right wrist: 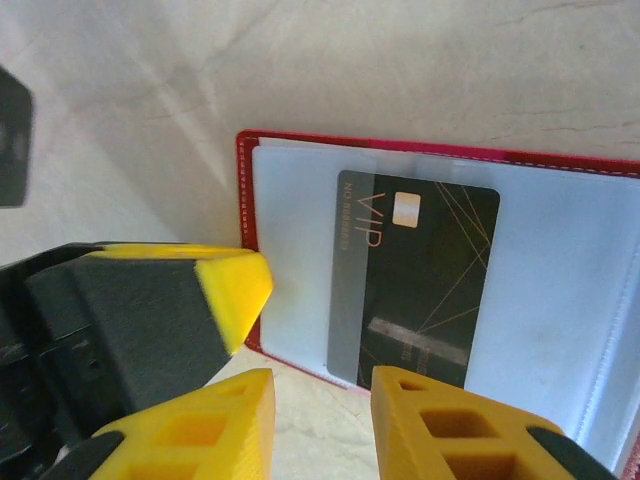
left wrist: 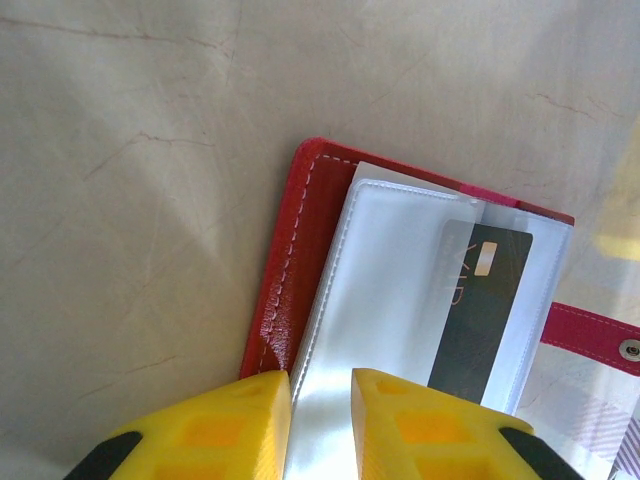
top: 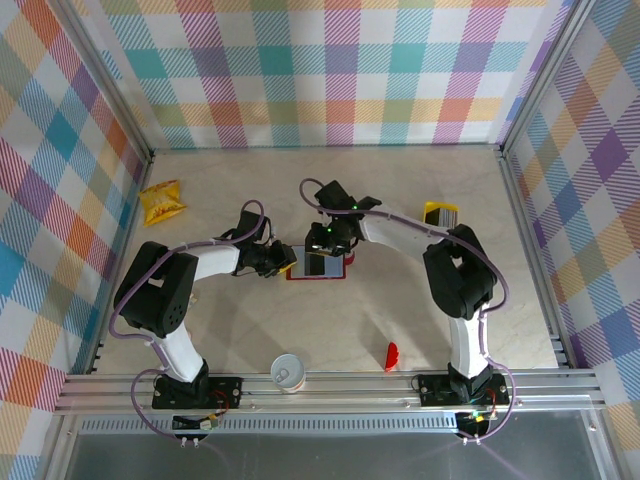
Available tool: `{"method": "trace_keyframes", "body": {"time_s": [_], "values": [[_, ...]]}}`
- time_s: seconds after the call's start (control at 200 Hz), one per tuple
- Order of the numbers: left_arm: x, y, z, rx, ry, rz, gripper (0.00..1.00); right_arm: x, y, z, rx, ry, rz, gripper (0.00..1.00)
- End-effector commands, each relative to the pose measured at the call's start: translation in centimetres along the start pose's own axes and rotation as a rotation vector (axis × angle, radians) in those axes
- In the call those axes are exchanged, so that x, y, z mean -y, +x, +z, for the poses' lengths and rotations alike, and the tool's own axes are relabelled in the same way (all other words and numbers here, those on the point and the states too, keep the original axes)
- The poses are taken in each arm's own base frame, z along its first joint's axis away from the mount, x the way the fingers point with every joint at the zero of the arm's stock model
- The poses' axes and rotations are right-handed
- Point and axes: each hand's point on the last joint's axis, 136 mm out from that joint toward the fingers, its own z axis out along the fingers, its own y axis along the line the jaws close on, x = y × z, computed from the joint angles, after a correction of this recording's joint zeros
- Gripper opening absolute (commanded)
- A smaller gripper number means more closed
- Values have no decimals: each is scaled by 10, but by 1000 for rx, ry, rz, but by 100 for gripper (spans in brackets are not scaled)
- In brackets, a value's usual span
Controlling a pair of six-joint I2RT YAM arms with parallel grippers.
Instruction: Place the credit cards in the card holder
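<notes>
The dark-red card holder (top: pixel 300 279) lies open on the table's middle, clear sleeves up. A black VIP card (right wrist: pixel 430 280) sits partly inside a sleeve. My left gripper (top: pixel 282 262) rests on the holder's left edge. Its yellow fingertips (left wrist: pixel 265 420) stand a narrow gap apart, one on the red cover (left wrist: pixel 300 250) and one on the sleeve. My right gripper (right wrist: pixel 322 378) hovers open just off the holder's edge by the card's end, bare table between its fingers. The remaining credit cards (top: pixel 441 214), yellow with stripes, lie at the right behind the right arm.
A crinkled yellow snack packet (top: pixel 162 202) lies at the back left. A small white cup (top: pixel 287 372) and a tiny red piece (top: pixel 391 356) sit near the front edge. Checked walls close in three sides.
</notes>
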Motion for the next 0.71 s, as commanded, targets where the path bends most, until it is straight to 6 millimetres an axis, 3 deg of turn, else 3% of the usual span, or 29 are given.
{"method": "trace_keyframes", "body": {"time_s": [0.0,0.7], "values": [[-20,14,5,-33,-54,-26,24,22,11,11,-63,113,26,31],[-19,14,7,-38,-46,-23,24,22,13,40,-135,112,27,35]]}}
